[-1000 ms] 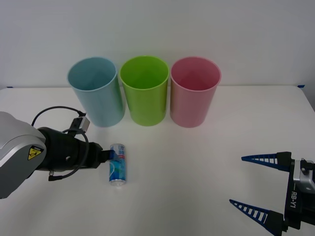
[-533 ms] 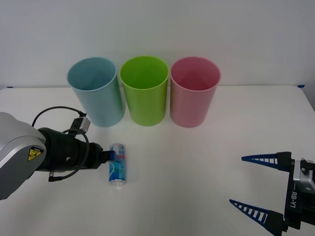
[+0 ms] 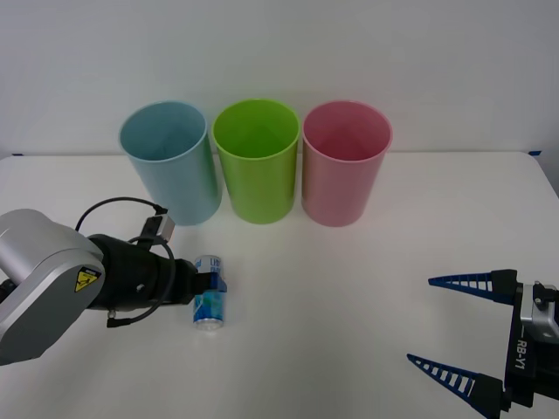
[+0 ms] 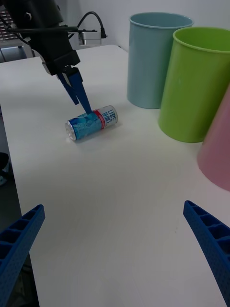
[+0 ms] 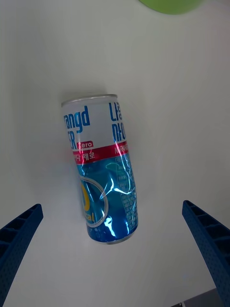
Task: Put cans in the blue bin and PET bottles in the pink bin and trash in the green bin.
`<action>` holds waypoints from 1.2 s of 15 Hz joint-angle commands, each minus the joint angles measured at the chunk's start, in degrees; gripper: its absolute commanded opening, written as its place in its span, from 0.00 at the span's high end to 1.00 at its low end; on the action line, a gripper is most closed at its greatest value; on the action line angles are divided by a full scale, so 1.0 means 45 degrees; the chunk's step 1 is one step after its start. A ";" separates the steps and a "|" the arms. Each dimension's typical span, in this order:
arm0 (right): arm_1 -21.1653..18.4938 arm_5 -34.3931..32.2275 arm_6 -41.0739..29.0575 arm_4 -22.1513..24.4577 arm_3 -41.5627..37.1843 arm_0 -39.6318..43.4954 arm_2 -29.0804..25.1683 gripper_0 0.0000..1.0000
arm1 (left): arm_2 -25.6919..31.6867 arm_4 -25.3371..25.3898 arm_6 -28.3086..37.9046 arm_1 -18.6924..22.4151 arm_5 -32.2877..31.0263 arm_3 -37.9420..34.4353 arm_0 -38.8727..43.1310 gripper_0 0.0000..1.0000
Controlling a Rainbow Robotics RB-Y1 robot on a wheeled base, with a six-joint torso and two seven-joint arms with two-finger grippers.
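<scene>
A small can (image 3: 210,302) with a blue-and-white label and a red stripe lies on its side on the white table (image 3: 349,279), in front of the blue bin (image 3: 170,170). The green bin (image 3: 257,166) stands in the middle of the row and the pink bin (image 3: 346,170) at the right. My left gripper (image 3: 215,282) hangs open above the can's middle. In the left wrist view the can (image 5: 100,172) lies between its spread fingers (image 5: 19,230). The right wrist view shows the can (image 4: 91,123) under the left gripper (image 4: 82,104). My right gripper (image 3: 419,319) rests open at the near right.
The three bins stand upright, side by side and nearly touching, along the back of the table; the right wrist view shows the blue bin (image 4: 155,57), green bin (image 4: 199,81) and pink bin (image 4: 218,148). Bare tabletop lies between the can and my right gripper.
My left arm has shifted to the right, bringing its gripper farther over the can. The can, the bins and the right arm have not moved.
</scene>
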 commanded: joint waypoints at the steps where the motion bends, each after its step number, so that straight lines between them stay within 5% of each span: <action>1: 0.0000 0.0000 0.0000 0.0000 0.0000 0.0000 0.0000 0.00 | 0.0003 -0.0830 -0.0015 -0.0786 -0.0012 0.0815 -0.0306 0.00; 11: 0.0000 0.0000 0.0000 0.0000 0.0000 0.0000 0.0000 0.00 | -0.0016 -0.2881 -0.0073 -0.2681 -0.0012 0.2358 -0.0520 0.00; 18: 0.0000 0.0000 0.0000 0.0000 0.0000 0.0000 0.0000 0.00 | -0.0446 -0.3350 -0.0112 -0.2739 0.0047 0.2729 -0.0755 0.00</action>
